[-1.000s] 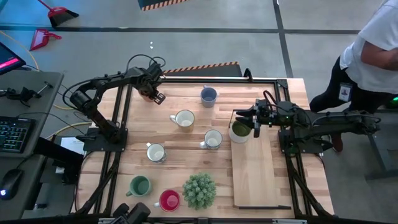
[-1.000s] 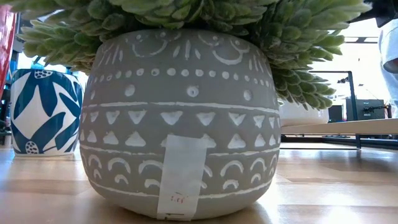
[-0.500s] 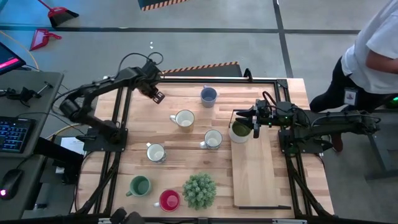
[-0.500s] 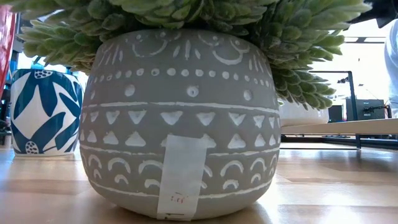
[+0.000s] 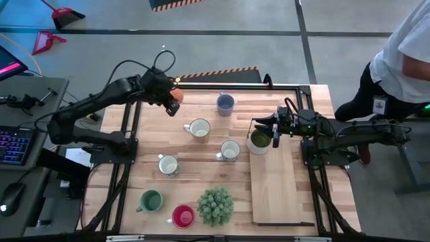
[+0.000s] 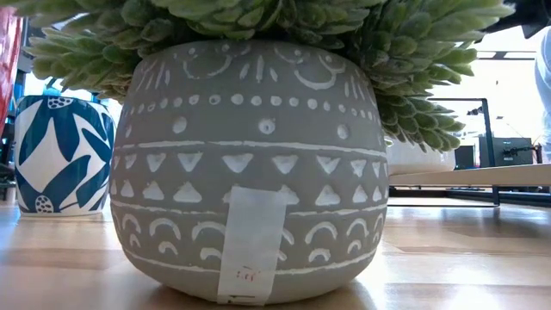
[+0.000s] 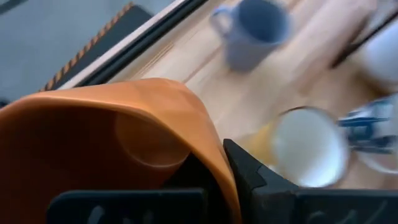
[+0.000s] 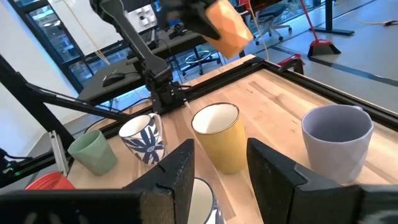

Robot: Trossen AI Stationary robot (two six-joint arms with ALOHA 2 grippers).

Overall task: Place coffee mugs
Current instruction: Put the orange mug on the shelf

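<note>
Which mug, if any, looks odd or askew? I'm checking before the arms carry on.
Only the orange mug: it hangs tilted in the air in the left hand, above the table's far-left corner. The right hand is at the olive mug, which stands upright on the board. Nothing is spilled.

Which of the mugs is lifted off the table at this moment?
The orange mug: the left hand holds it in the air near the table's far edge. The other mugs all stand on the table or the board.
</note>
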